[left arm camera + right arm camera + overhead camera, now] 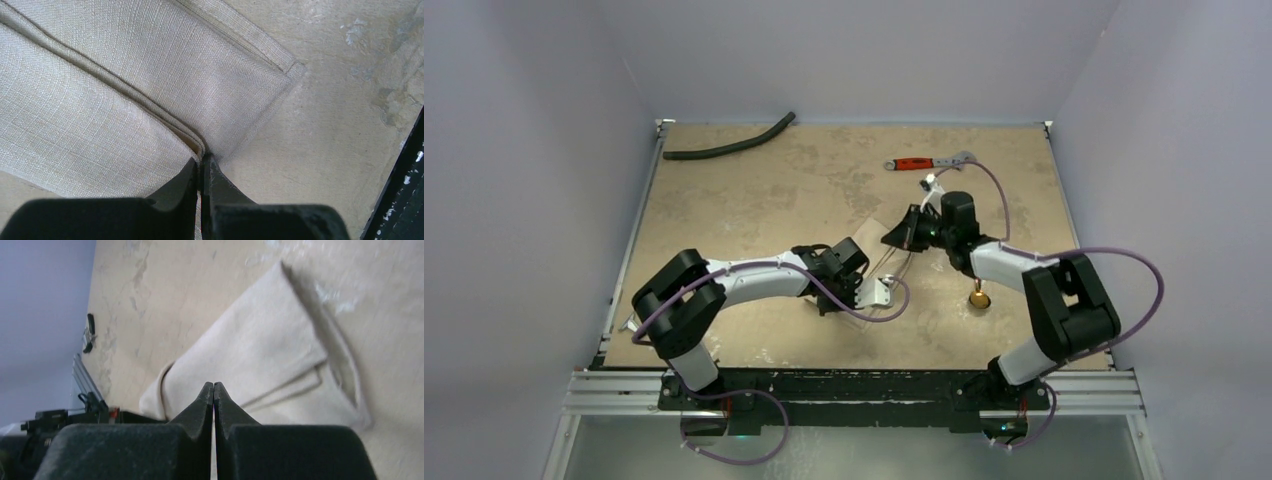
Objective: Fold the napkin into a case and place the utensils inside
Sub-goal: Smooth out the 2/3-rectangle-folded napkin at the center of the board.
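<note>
Both our left gripper (pixel 202 162) and right gripper (pixel 213 387) show jaws together, napkin (pixel 125 75) folds just ahead of the tips. We're mid-fold; next needs reopened jaws.

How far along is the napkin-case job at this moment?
Done: the napkin already lies folded in stacked layers. In hand: the left gripper has its jaws closed at the folded edge, seemingly pinching it; the right gripper is shut just over the napkin. Left: the gold spoon lies on the table outside the napkin, so no utensil is inside yet.
</note>
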Robot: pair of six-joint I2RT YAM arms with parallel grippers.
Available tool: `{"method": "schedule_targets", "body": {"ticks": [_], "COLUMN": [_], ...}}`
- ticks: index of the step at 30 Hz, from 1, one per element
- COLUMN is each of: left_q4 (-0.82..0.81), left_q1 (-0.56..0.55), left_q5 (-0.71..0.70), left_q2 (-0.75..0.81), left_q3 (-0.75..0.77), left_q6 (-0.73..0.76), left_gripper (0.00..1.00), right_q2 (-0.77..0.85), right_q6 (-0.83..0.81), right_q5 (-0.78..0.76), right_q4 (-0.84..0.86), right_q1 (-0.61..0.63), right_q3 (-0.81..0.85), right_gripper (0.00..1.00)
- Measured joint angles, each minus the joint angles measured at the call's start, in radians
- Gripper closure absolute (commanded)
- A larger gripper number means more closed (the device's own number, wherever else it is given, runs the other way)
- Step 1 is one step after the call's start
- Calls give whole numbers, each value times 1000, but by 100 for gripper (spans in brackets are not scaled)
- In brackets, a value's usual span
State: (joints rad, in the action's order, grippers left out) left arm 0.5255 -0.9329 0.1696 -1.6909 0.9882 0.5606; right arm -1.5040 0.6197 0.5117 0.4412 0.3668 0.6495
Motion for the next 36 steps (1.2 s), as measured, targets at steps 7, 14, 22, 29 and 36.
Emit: {"method": "schedule_targets", "body": {"ticks": [7, 14, 22, 29, 36], "left_q4": [-5, -21, -8, 212, 267], "left_q1": [-12, -22, -20, -11, 111], "left_q5": [-22, -41, -47, 117, 265], "left_q2": [6, 23, 21, 19, 72], "left_q3": [-7, -33, -18, 166, 306], "left_q6": [12, 73, 88, -6, -84], "left_gripper": [100, 95, 58, 55, 81], "right_q2": [-265, -400, -306, -257, -241], "right_q6": [-45, -33, 11, 16, 19], "right_q5": [59, 92, 40, 2, -13], "right_q4": [6, 61, 184, 178, 178], "right_q1": [-29, -75, -86, -87, -86], "right_q3": [193, 181, 23, -19, -37], "right_gripper": [100, 100, 100, 100, 100]}}
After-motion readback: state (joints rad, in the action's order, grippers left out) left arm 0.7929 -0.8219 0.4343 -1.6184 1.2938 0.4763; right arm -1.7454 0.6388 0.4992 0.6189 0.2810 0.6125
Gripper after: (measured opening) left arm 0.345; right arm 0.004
